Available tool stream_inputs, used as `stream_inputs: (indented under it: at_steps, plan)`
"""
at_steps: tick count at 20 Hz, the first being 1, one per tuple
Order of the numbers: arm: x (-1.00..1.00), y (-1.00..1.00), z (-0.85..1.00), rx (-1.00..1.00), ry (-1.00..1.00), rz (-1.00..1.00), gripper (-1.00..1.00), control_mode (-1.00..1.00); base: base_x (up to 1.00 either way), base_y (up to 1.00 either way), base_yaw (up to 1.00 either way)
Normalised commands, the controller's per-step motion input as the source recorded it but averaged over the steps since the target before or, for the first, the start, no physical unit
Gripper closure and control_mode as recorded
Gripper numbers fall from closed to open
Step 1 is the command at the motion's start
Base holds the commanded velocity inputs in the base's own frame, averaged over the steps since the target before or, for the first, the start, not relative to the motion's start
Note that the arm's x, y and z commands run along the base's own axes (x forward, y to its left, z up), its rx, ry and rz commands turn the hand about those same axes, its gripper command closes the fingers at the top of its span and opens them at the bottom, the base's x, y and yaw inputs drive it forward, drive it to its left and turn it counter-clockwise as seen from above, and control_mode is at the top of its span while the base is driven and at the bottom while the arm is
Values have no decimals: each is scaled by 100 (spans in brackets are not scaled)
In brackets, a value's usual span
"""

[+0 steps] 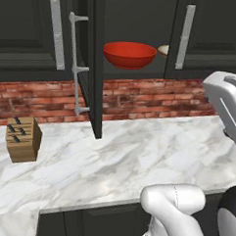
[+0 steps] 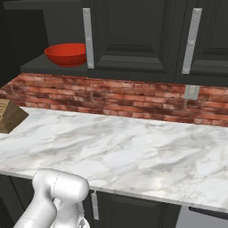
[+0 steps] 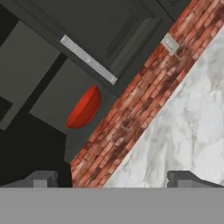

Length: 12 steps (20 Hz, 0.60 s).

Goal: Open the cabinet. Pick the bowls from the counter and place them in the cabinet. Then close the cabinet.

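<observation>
The cabinet (image 1: 212, 41) has its left door (image 1: 96, 65) swung out edge-on, while its right door (image 2: 129, 35) is shut. Inside on the dark shelf sits the red bowl (image 1: 129, 54) (image 2: 66, 54) (image 3: 85, 107). To its right the tan-rimmed bowl (image 1: 163, 50) peeks out from behind the right door. The marble counter (image 1: 137, 155) (image 2: 133, 151) (image 3: 192, 109) carries no bowl. My gripper (image 3: 114, 179) is open with nothing between its fingertips (image 3: 41, 179). It stands off from the cabinet, rolled, and looks at the shut door's handle (image 3: 87, 59) and the red bowl.
A wooden knife block (image 1: 23, 139) (image 2: 9, 116) stands at the counter's left. A red brick backsplash (image 1: 140, 99) with a wall outlet (image 2: 191, 92) runs behind. Another black wall cabinet (image 1: 26, 32) hangs to the left. My arm's white link (image 1: 228, 101) rises at the right.
</observation>
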Motion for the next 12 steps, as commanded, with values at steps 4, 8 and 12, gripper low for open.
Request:
stream_inputs:
  at_steps: [4, 8, 12]
  plan:
    - [-39, 52, -3, 10, -3, 3, -100, -100, 0, 0, 0]
    - [-16, 64, -5, 9, -1, 0, -100, -100, 0, 0, 0]
    - [0, 78, -9, 6, 0, 1, -100, -100, 0, 0, 0]
